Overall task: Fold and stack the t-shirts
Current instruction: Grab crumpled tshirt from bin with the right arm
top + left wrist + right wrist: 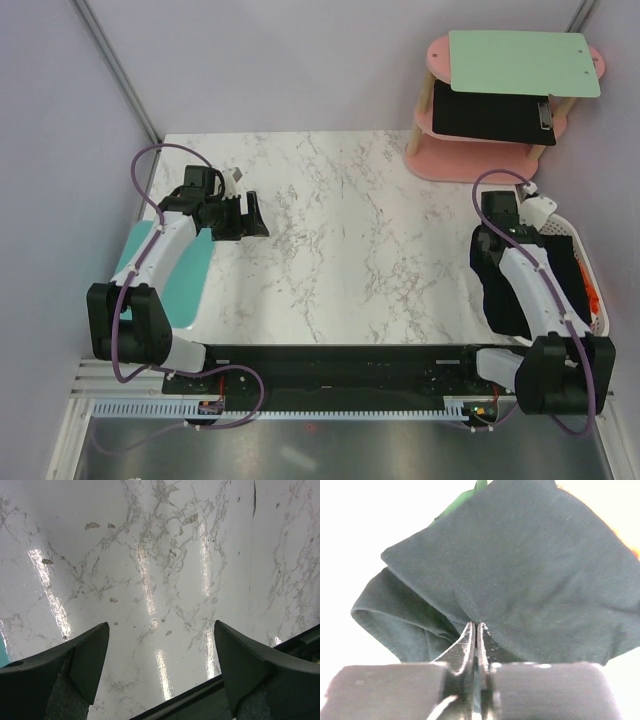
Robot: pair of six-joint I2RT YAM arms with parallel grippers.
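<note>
My right gripper (476,625) is shut, pinching a fold of the black t-shirt (520,555). In the top view this gripper (488,262) is at the table's right edge, and the black t-shirt (505,305) hangs below it, partly in the white basket (583,250). A bit of orange fabric (595,298) shows in the basket and at the right edge of the right wrist view (631,546). No red shirt is in view. My left gripper (250,215) is open and empty over the marble table (350,240), fingers spread wide (161,630).
A teal cutting board (185,285) lies at the table's left edge under my left arm. A pink two-tier stand (440,160) at the back right holds a mint-green board (520,62) and a black clipboard (490,115).
</note>
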